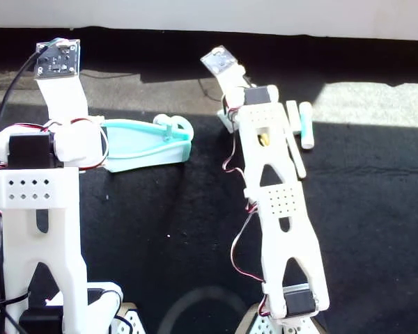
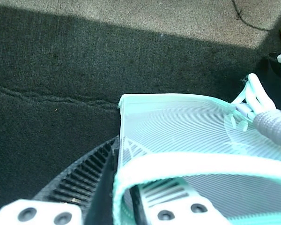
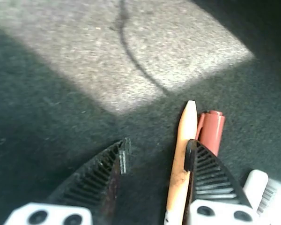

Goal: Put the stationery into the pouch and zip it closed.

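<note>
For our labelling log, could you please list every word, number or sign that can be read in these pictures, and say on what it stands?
None: no text can be read in any view.
The pouch, the orange pen and the red marker show plain surfaces.
Any print on the camera board is too small to read.

Lighting: hard sunlight; bright patches across the far desk, deep shadow nearer; harsh contrast throughout.

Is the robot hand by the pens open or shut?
Open. The right hand has its fingers spread apart, with the orange pen lying close beside one finger.
</note>
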Tool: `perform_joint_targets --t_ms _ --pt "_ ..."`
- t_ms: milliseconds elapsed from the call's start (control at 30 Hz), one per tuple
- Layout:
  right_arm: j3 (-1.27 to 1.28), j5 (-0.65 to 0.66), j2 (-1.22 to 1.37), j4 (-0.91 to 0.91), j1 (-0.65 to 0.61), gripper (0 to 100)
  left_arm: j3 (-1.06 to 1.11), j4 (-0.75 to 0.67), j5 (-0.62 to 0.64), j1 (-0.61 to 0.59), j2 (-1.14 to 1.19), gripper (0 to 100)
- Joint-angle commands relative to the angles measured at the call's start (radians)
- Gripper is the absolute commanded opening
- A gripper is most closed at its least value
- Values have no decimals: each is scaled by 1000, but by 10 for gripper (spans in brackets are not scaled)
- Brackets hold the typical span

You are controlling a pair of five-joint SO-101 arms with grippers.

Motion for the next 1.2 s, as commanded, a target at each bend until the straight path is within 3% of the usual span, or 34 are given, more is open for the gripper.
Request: perform_joint_targets --t_ms 0,367,900,1033,1167 --pt "-2 8 -2 -10 21 193 2 3 6 4 5 10" --pt "-275 11 4 119 25 193 2 0 6 4 7 10" --pt "21 12 44 -28 25 186 2 3 6 4 7 10" --pt "-25 14 28 104 25 5 2 3 6 4 7 10" --pt "-150 11 -1 228 30 4 2 3 6 4 7 10"
